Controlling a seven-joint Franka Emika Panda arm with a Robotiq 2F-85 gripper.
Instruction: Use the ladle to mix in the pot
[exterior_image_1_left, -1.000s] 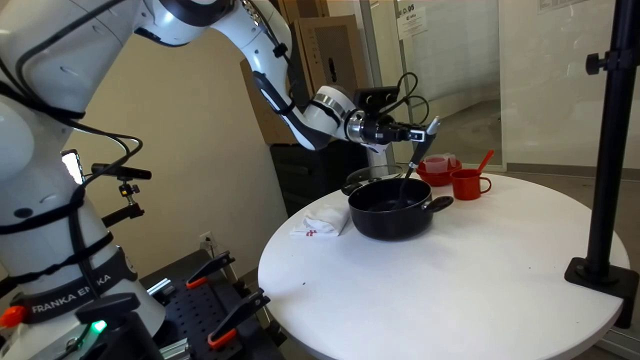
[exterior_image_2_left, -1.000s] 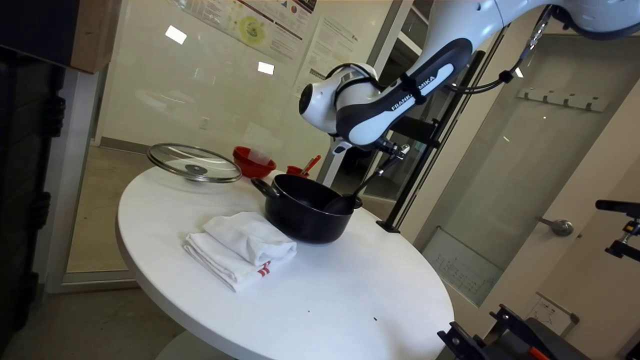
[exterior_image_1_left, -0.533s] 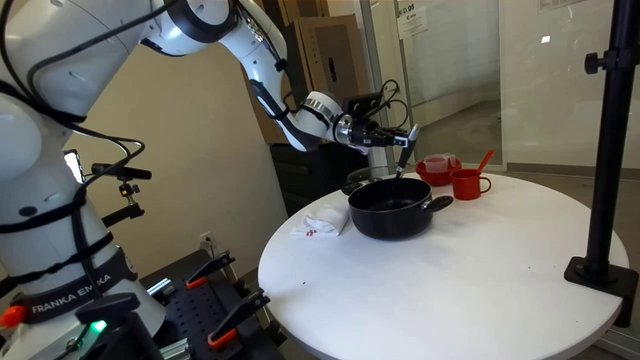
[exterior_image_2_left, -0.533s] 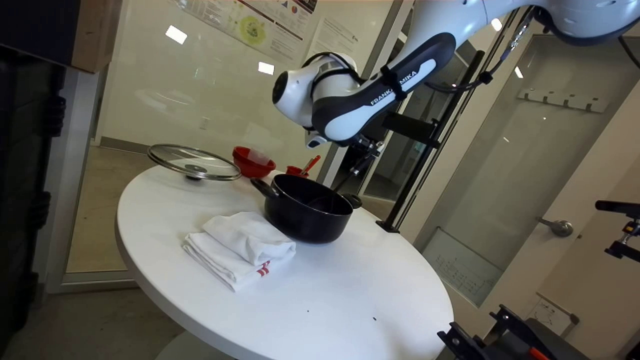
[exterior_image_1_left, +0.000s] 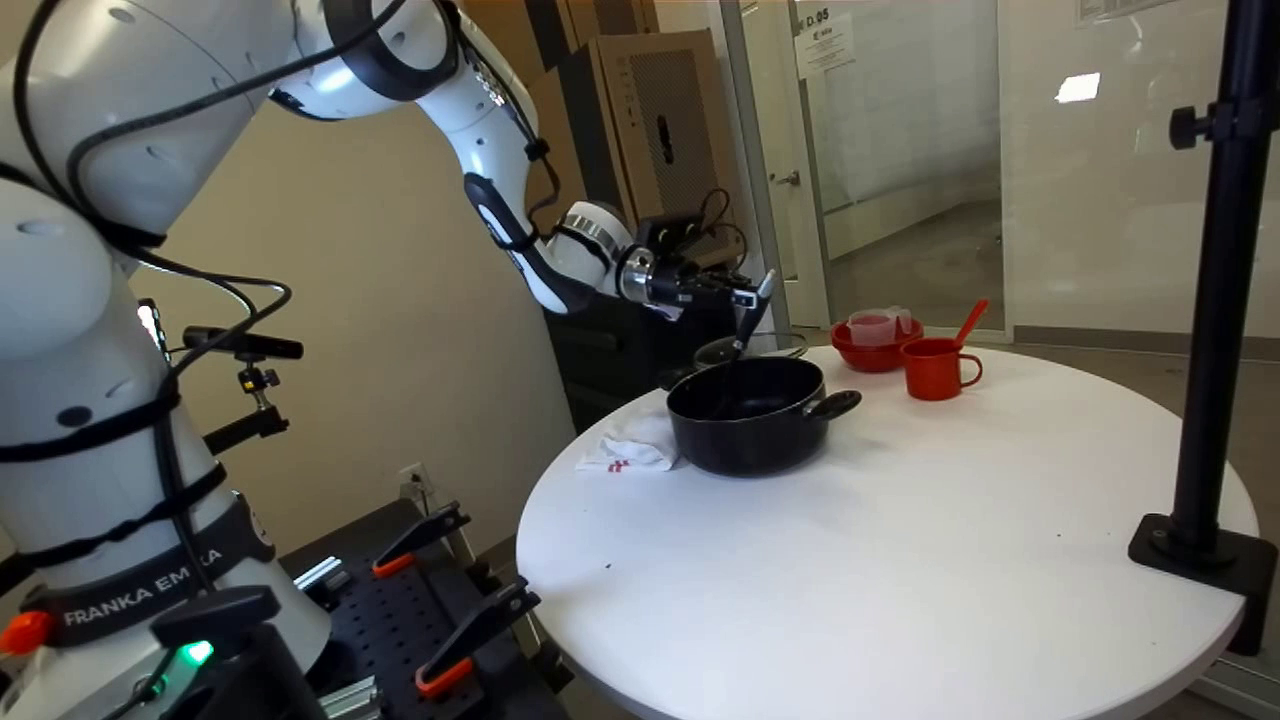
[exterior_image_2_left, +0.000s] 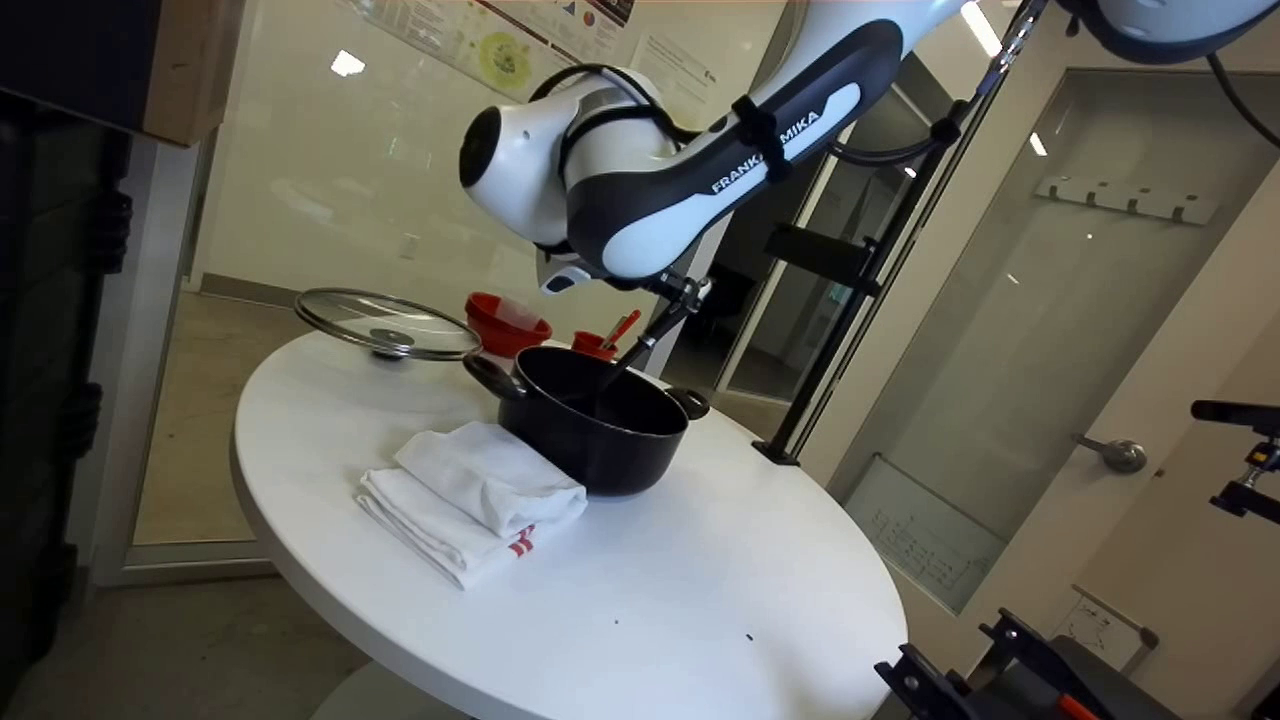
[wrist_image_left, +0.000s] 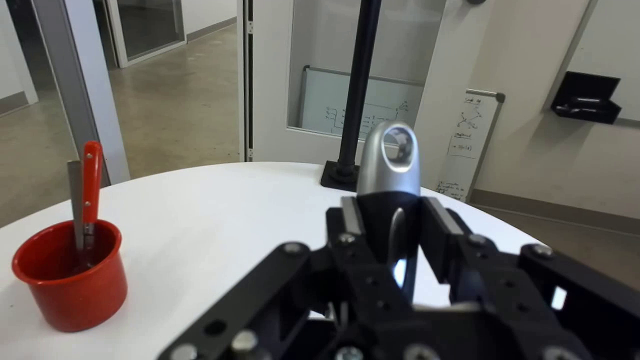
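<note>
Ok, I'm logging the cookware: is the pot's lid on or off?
Off: in an exterior view, the glass lid sits beside the pot, and the ladle reaches into its open top.

1. There's the arm (exterior_image_1_left: 488, 140), standing up from its base (exterior_image_1_left: 140, 590), leaning forward, with the elbow (exterior_image_1_left: 388, 48) bent up high!
2. From that elbow the forearm (exterior_image_2_left: 735, 178) slants down, plain to see in both exterior views, all the way to the wrist (exterior_image_1_left: 588, 240).
3. And the wrist is cocked outward, holding the gripper (wrist_image_left: 393, 215) nearly level, tips just a touch low.
4. What a grip: two fingers (wrist_image_left: 440, 222) facing each other, one to each side, pinched on the handle of the ladle (wrist_image_left: 382, 212)!
5. In an exterior view, the forearm's end and the wrist cover much of the gripper, and only the fingertips (exterior_image_2_left: 690, 290) poke out beneath.
</note>
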